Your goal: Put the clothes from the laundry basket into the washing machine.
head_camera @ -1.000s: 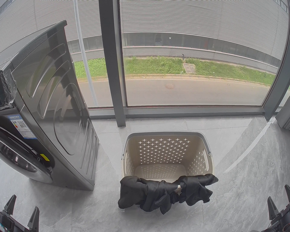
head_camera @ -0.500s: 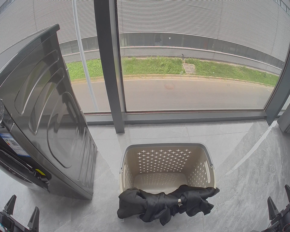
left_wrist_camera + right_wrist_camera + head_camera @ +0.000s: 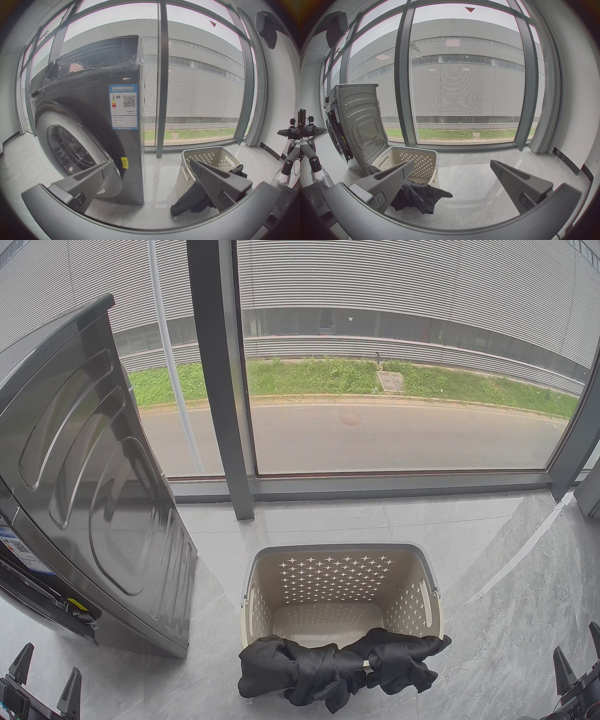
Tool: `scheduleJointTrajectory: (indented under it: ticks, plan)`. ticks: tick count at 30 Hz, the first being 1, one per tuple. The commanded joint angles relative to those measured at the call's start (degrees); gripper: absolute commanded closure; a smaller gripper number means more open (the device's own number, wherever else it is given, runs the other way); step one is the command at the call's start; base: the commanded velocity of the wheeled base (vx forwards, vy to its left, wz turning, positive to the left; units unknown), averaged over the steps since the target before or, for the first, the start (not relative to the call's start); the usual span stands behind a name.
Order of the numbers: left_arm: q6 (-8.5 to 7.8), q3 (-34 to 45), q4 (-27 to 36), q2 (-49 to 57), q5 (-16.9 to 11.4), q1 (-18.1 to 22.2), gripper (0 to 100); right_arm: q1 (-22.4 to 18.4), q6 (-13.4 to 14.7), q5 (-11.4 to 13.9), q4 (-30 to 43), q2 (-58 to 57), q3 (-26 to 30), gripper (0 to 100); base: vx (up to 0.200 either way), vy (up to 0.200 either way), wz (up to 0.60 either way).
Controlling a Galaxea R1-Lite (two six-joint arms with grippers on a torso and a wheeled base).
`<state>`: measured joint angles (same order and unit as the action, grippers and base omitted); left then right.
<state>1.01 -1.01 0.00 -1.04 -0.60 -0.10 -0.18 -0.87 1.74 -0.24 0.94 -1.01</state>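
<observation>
Head camera has moved; laundry basket (image 3: 337, 580) shows lower, washing machine (image 3: 81, 490) farther left.

Soft daylight is pouring in through the window (image 3: 400, 396) and glinting off the washing machine (image 3: 94, 477) beside it (a faint sheen only). The wrist views are bending and darkening at their rims.

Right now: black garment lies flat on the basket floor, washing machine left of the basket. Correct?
No. The head view shows the black garment draped over the near rim of the laundry basket, not on its floor. The washing machine does stand left of the basket.
</observation>
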Motion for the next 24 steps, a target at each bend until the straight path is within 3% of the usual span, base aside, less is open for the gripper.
scheduleJointTrajectory:
  ticks: [1,9,15,24]
  plan:
    - [0.04,1.0,0.0,0.9,0.0,0.0,0,0.0,0.0,0.0,0.1,-0.1,1.0,0,0.0,0.0,0.0]
    - [0.04,1.0,0.0,0.9,0.0,0.0,0,0.0,0.0,0.0,0.0,-0.1,1.0,0,0.0,0.0,0.0]
    - [0.04,1.0,0.0,0.9,0.0,0.0,0,0.0,0.0,0.0,0.0,-0.1,1.0,0,0.0,-0.2,0.0]
    - [0.04,1.0,0.0,0.9,0.0,0.0,0,0.0,0.0,0.0,0.0,-0.1,1.0,0,0.0,0.0,0.0]
